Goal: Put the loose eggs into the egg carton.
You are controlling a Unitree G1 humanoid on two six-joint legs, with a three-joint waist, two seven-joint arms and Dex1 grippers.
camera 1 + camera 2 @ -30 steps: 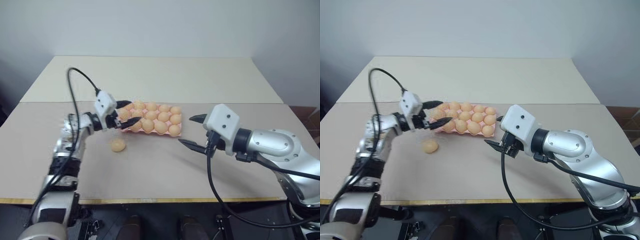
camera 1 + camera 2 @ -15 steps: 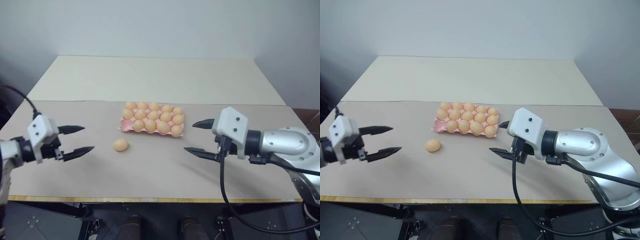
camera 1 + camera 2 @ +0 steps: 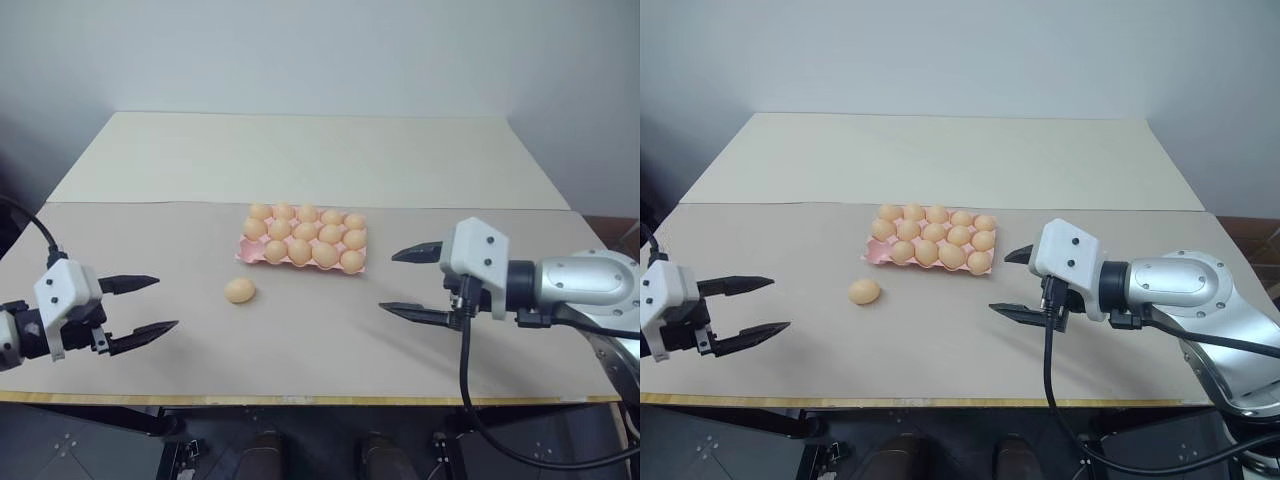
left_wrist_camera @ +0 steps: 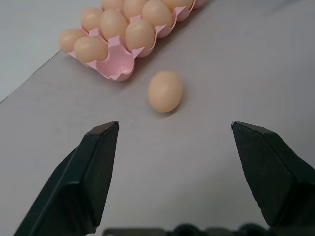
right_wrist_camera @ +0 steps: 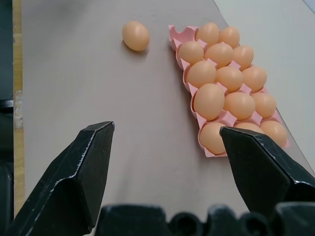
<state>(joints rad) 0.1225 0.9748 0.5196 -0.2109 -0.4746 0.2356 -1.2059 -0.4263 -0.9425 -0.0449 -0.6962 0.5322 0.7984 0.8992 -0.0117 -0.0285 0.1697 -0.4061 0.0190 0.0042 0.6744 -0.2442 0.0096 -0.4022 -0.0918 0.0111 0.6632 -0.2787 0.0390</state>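
One loose egg [image 3: 239, 290], orange-tan, lies on the table just in front of the egg carton's left end. The egg carton [image 4: 119, 66] is a pink tray holding several eggs, with one bare cup at the corner nearest the loose egg. My left gripper [image 3: 165, 303] hovers open near the table's front left, pointing toward the egg [image 4: 165, 91], well short of it. To the right of the carton my right gripper [image 3: 387, 282] stands open with nothing between its fingers. The right wrist view takes in the carton [image 5: 178, 33] and the egg [image 5: 136, 35] to the left of it.
The tan table [image 3: 300, 350] has a front edge close beneath both grippers. A second, lighter board [image 3: 300, 150] adjoins it behind the carton, against a white wall. A black cable hangs from each wrist.
My left gripper has drawn back from the carton's left end to the table's front left, staying open. The right gripper has hardly moved. The egg lies where it was.
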